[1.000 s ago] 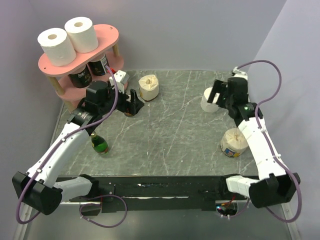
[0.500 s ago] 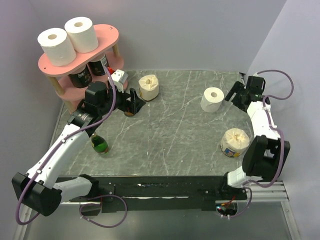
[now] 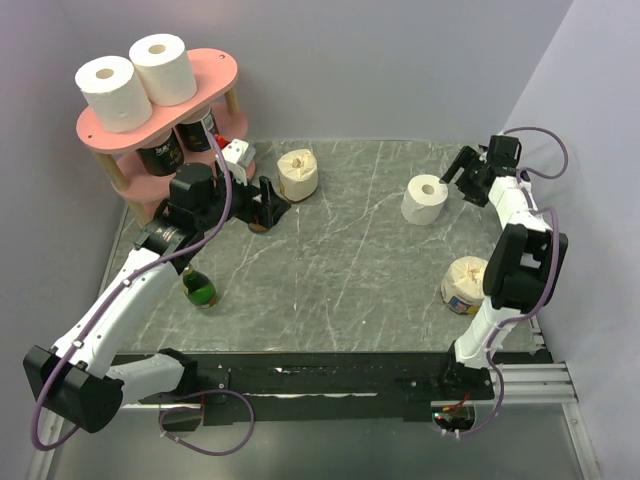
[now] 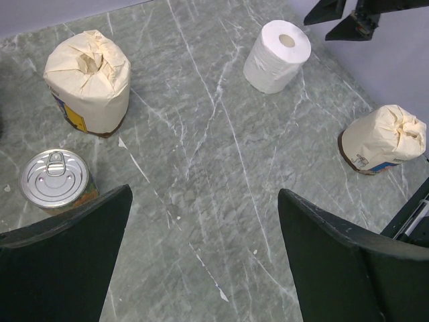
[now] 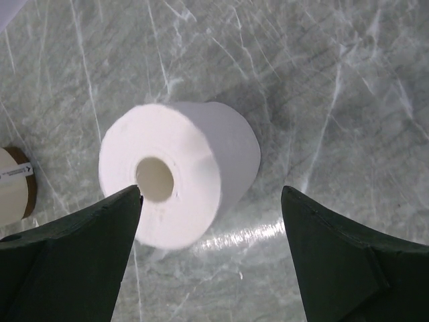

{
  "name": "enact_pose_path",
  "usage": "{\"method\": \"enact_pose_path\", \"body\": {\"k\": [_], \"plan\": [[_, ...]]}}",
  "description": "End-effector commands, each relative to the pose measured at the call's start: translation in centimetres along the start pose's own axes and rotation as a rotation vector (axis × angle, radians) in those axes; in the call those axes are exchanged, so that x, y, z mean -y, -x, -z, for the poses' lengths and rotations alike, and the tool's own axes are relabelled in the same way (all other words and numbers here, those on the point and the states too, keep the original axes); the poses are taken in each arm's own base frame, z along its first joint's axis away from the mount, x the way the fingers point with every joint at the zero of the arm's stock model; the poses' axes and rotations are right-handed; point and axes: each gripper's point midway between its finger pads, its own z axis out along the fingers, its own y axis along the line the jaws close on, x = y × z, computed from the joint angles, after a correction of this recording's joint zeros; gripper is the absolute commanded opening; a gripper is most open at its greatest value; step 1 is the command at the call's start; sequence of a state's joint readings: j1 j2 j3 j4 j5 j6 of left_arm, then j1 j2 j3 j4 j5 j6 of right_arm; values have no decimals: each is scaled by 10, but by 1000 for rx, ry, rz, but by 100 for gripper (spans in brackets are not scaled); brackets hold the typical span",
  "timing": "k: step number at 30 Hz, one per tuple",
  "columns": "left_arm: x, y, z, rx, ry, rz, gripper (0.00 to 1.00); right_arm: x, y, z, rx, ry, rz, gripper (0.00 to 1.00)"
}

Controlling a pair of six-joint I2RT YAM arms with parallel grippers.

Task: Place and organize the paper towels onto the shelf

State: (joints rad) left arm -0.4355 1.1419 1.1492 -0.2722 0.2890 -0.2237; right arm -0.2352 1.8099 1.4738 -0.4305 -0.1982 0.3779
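**A:** Top view, where's the task stuff?

**B:** Shelf [image 3: 215, 75] is far left. Two rolls [image 3: 110, 92] stand on its top board, side by side; the right end of that board is bare. Dark cans [image 3: 160, 155] sit on the tier below. One loose white roll [image 3: 425, 199] stands upright on the surface [image 3: 340, 260], far right. Right fingers [image 3: 467, 178] are just right of it, spread, holding nothing. Left fingers [image 3: 268, 205] are near the shelf's foot, spread and empty.

**A:** Left wrist?

**B:** Fingers [image 4: 60, 255] wide apart, nothing between them but bare surface. Tin can [image 4: 55, 178] and a wrapped pack [image 4: 87, 82] are on the left. The loose white roll is far off, top right, well out of this arm's reach for now.

**A:** Right wrist?

**B:** Looks down on the roll, hollow core up. The right finger is beside it in frame, the left one over its top face. Can't tell whether the left one touches the roll.

**A:** Risks?

**B:** My read:
- The roll sits left of centre, not yet between the fingers. Closing like this pushes it sideways or tips it, and then it rolls off.
- It's soft paper, so a hard squeeze dents it and a light one lets it slip mid-carry.
- The shelf is on the opposite side, a long reach for the right arm. A handover would add another chance to drop it.
- Coming in low over the top board could knock the two seated rolls off.
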Motion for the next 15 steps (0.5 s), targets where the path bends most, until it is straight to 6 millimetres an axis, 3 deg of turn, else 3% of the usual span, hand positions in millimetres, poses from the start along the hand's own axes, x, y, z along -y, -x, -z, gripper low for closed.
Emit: {"method": "enact_pose_path", "body": {"k": [1, 15], "plan": [[7, 20, 9, 70, -14, -21, 96, -16, 17, -12, 4, 62, 10, 90], [5, 18, 7, 56, -9, -22, 96, -22, -12, -45, -97, 72, 56, 88]]}}
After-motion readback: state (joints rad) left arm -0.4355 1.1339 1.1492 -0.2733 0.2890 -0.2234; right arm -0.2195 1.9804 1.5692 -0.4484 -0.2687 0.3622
